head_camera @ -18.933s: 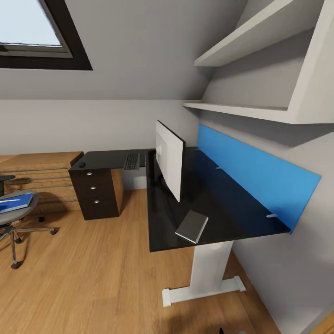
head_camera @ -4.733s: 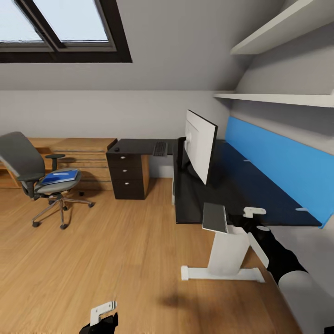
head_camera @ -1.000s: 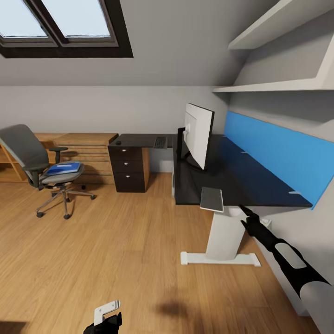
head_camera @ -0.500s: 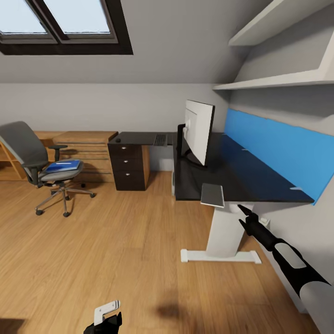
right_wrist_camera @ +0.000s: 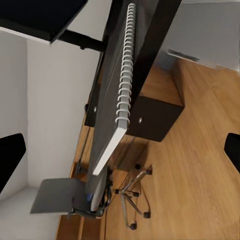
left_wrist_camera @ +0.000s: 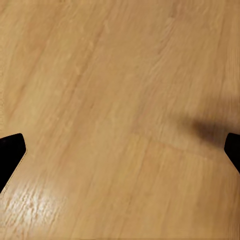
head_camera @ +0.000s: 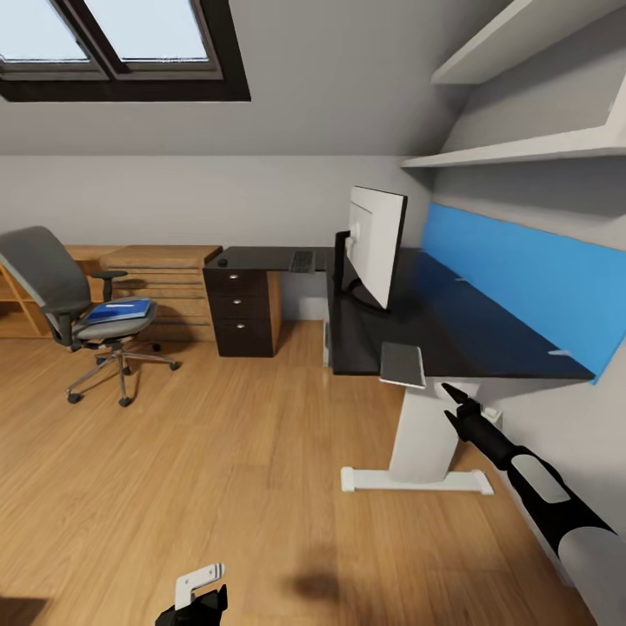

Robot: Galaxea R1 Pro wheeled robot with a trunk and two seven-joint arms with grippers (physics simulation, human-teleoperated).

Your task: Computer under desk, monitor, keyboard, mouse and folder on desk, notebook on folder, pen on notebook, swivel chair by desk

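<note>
The dark grey notebook point(head_camera: 402, 363) overhangs the front edge of the black desk point(head_camera: 452, 335); its spiral spine point(right_wrist_camera: 123, 82) faces my right wrist camera. My right gripper point(head_camera: 450, 396) is open, just below and to the right of the notebook, apart from it. The monitor point(head_camera: 378, 243) stands on the desk. The keyboard point(head_camera: 301, 261) and the mouse point(head_camera: 223, 262) lie on the far wing. The blue folder point(head_camera: 117, 311) rests on the swivel chair point(head_camera: 52, 291) at the left. My left gripper point(head_camera: 196, 591) hangs open over the floor. The computer's edge shows under the desk, and the pen lies on the folder.
A black drawer unit point(head_camera: 243, 315) stands under the desk's far wing, with low wooden shelves point(head_camera: 156, 278) beside it. The white desk leg point(head_camera: 422, 439) is close to my right arm. Wall shelves point(head_camera: 522, 148) and a blue panel point(head_camera: 513, 278) back the desk.
The notebook, once flat on the desk, now juts over its front edge. My right gripper dropped from desk height to below it. The view has shifted slightly in the last second.
</note>
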